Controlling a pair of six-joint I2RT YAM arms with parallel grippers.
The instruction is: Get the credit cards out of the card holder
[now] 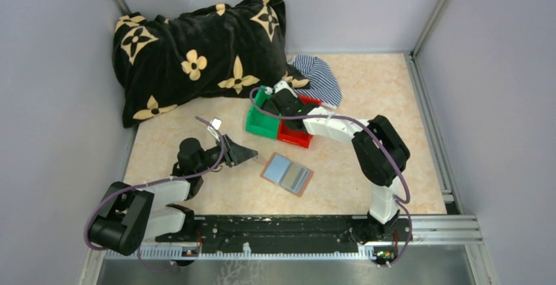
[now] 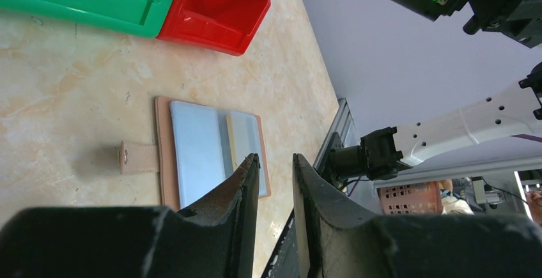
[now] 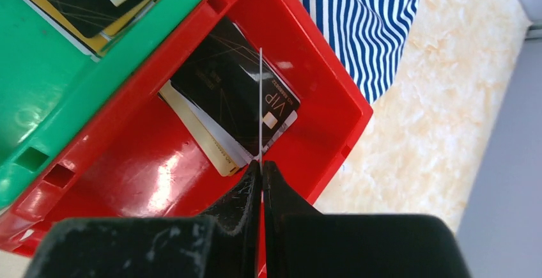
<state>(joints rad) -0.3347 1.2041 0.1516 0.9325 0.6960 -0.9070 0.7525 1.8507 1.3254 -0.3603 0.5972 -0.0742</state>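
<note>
On the tabletop (image 1: pixel 367 88), before a black flowered blanket (image 1: pixel 197 49), the green bin (image 1: pixel 261 124) touches the red bin (image 3: pixel 128 163). The card holder (image 1: pixel 288 173) lies open near them. The left hand (image 2: pixel 276 158) hangs beside it, fingers parted, empty. Over the red bin's credit cards (image 3: pixel 224 92), the right hand (image 3: pixel 261 163) pinches one edge-on credit card (image 3: pixel 261 99).

The marbled beige table (image 1: pixel 380 101) carries a green bin (image 1: pixel 261 124). A red bin (image 1: pixel 295 135) touches its right side. A striped cloth (image 1: pixel 321 78) and black flowered blanket (image 1: pixel 197 49) lie behind it, and the open card holder (image 1: pixel 287 174) lies nearer the arms.

Black credit cards (image 3: pixel 236 99), red bin (image 3: pixel 128 176)
</note>
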